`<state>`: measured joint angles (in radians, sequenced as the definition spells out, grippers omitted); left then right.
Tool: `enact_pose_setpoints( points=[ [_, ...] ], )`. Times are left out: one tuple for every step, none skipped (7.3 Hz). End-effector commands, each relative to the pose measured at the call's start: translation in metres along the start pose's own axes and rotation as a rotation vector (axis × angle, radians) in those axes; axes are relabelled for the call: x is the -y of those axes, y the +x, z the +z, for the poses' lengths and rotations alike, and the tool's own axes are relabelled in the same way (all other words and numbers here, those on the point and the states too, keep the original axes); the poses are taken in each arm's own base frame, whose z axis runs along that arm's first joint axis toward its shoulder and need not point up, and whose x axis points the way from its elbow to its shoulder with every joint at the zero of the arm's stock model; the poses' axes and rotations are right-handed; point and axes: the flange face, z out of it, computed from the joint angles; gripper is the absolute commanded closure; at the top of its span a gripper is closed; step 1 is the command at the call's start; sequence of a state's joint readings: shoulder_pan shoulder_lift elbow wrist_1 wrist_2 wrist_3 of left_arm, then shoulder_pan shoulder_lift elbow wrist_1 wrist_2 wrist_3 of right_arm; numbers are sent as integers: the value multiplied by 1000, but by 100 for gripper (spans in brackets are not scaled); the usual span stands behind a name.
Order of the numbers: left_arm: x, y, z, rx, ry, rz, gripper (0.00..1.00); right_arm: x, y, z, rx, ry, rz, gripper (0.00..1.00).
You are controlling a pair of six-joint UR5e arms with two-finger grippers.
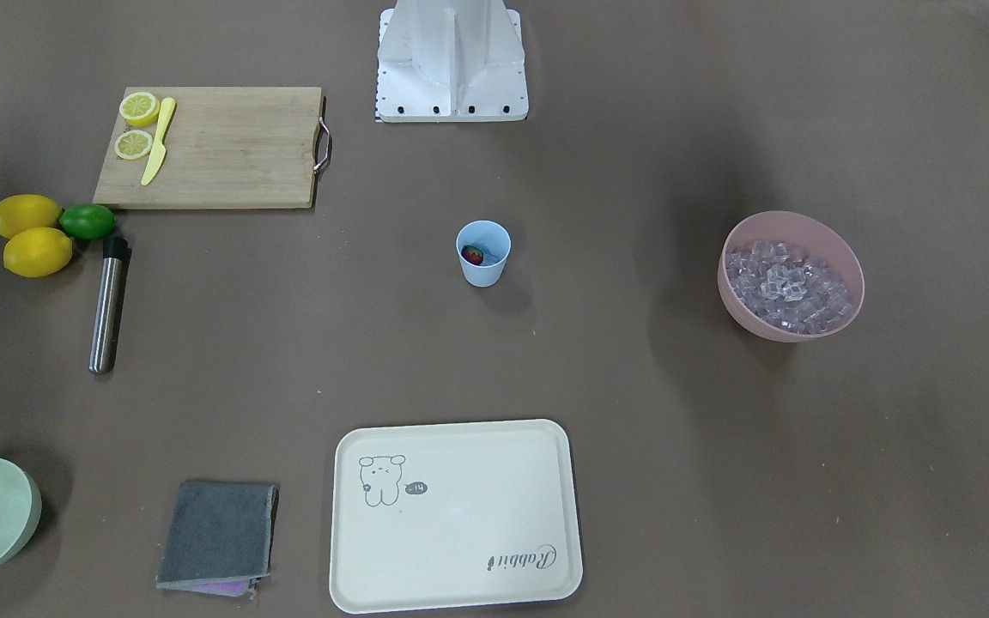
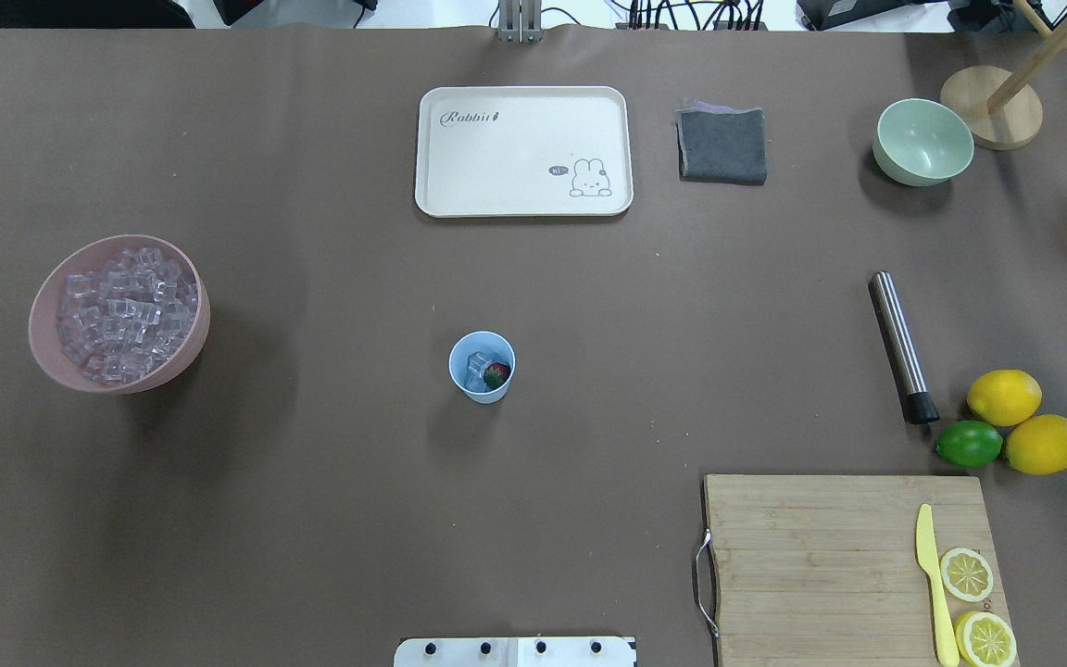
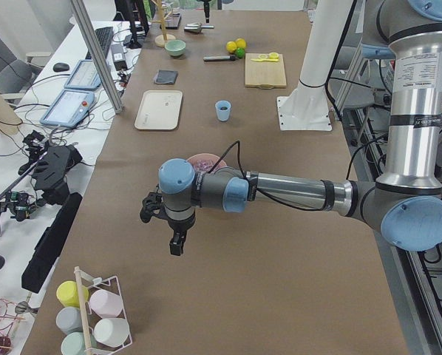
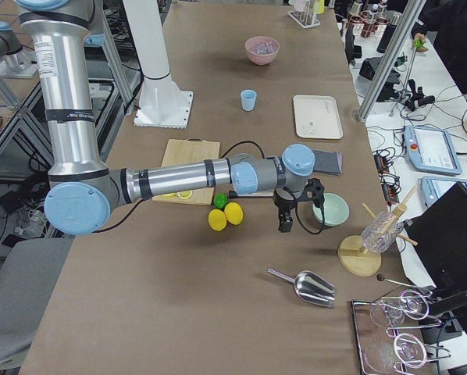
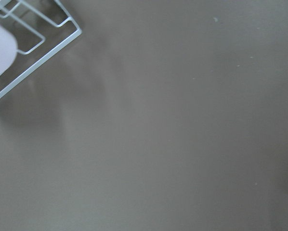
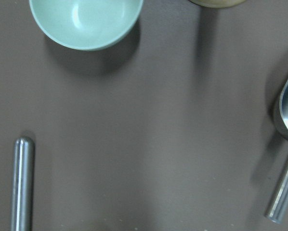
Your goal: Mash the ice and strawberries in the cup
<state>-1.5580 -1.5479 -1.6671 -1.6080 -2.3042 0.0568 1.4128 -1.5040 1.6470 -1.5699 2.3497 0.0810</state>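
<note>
The light blue cup stands upright mid-table and also shows in the front view. Inside it lie a red strawberry and a few clear ice cubes. Many more ice cubes fill the pink bowl. My left gripper hangs over bare table at the left end, well away from the cup. My right gripper hangs near the pale green bowl. I cannot tell whether either gripper is open or shut. Neither holds anything that I can see.
A steel muddler lies by two lemons and a lime. A cutting board carries lemon halves and a yellow knife. A cream tray, grey cloth, metal scoop and wire cup rack are around.
</note>
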Motion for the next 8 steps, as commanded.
enact_pose_setpoints(
  points=[
    [-18,-13,6,-2,-6,-29,3,-67,87,-6,-72,-32,-32,0],
    [-16,-10,4,0,-2,-21,3,-94,107,-1,-73,-44,-8,0],
    [-6,0,-8,3,23,-14,3,-117,123,3,-95,-56,-3,0],
    [-2,3,-8,15,26,-30,3,-118,125,5,-99,-60,-3,0],
    [-3,9,-15,32,40,-21,3,-119,127,8,-98,-66,2,0],
    [-5,10,-17,33,43,-19,3,-120,127,8,-96,-66,2,0],
    [-11,7,-13,32,30,-30,3,-120,128,8,-96,-67,3,0],
    [-16,5,-10,30,23,-36,3,-119,125,6,-95,-62,-1,0]
  ],
)
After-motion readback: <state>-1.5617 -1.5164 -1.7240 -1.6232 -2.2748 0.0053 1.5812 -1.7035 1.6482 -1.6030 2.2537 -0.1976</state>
